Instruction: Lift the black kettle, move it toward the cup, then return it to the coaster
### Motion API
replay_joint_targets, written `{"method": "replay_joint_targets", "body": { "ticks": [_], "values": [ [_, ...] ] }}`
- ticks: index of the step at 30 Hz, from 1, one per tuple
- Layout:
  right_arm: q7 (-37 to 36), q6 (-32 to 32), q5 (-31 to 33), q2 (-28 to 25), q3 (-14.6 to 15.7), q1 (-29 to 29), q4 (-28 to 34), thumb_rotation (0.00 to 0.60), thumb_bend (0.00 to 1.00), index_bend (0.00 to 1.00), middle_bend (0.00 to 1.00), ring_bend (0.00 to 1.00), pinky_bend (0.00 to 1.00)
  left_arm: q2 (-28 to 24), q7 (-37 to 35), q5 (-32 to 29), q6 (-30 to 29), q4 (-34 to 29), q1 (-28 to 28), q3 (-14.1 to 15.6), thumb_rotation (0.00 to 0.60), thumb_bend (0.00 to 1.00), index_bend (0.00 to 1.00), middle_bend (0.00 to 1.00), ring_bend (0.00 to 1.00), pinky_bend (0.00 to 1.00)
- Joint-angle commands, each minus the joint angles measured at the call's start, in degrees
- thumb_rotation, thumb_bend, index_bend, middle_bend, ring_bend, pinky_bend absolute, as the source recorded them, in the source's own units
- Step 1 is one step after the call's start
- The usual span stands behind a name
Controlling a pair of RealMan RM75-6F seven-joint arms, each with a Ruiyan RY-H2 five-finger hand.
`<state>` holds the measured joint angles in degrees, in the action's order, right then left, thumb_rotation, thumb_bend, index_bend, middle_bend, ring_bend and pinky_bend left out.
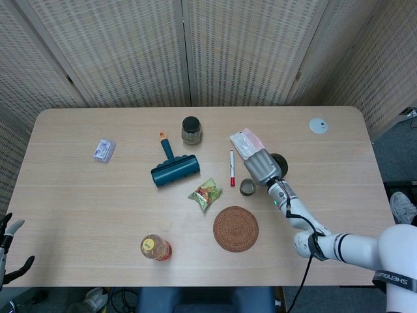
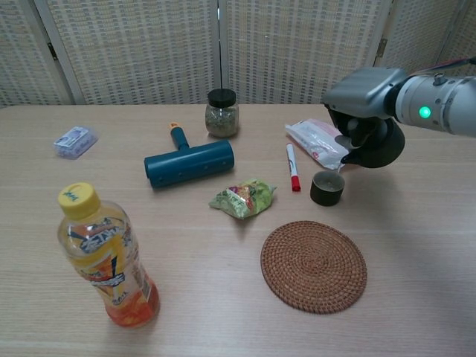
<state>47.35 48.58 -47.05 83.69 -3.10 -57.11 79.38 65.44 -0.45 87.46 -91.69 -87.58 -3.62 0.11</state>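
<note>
My right hand grips the black kettle from above and holds it in the air. The kettle's spout points left, just above and to the right of the small dark cup. From the head view, the right hand covers most of the kettle, and the cup stands just left of it. The round woven coaster lies bare in front of the cup, also visible as the coaster in the head view. My left hand hangs off the table's near left corner, fingers apart, holding nothing.
A red marker and a pink packet lie left of the kettle. A green snack bag, a teal lint roller, a jar and an orange drink bottle stand further left. A white disc lies far right.
</note>
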Motion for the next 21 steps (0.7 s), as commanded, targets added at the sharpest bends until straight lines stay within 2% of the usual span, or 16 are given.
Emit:
{"method": "replay_joint_targets", "body": {
  "ticks": [1, 11, 21],
  "values": [
    [0.0, 0.0, 0.1, 0.1, 0.1, -0.1, 0.0, 0.534, 0.48, 1.0, 1.0, 0.92, 0.55, 0.0, -0.2, 0.0, -0.1, 0.1, -0.1, 0.0, 0.6, 0.24, 0.15, 0.03, 0.07, 0.0],
    [-1.7, 0.3, -0.3, 0.4, 0.1, 0.4, 0.1, 0.535, 0.48, 1.0, 1.0, 0.92, 0.55, 0.1, -0.6, 0.1, -0.3, 0.4, -0.2, 0.0, 0.6, 0.24, 0.15, 0.03, 0.07, 0.0],
    [-9.2, 0.9, -3.5, -0.3, -1.1, 2.8, 0.5, 0.534, 0.47, 1.0, 1.0, 0.92, 0.55, -0.2, -0.3, 0.7, -0.4, -0.1, -0.1, 0.0, 0.6, 0.24, 0.15, 0.03, 0.07, 0.0]
  ]
}}
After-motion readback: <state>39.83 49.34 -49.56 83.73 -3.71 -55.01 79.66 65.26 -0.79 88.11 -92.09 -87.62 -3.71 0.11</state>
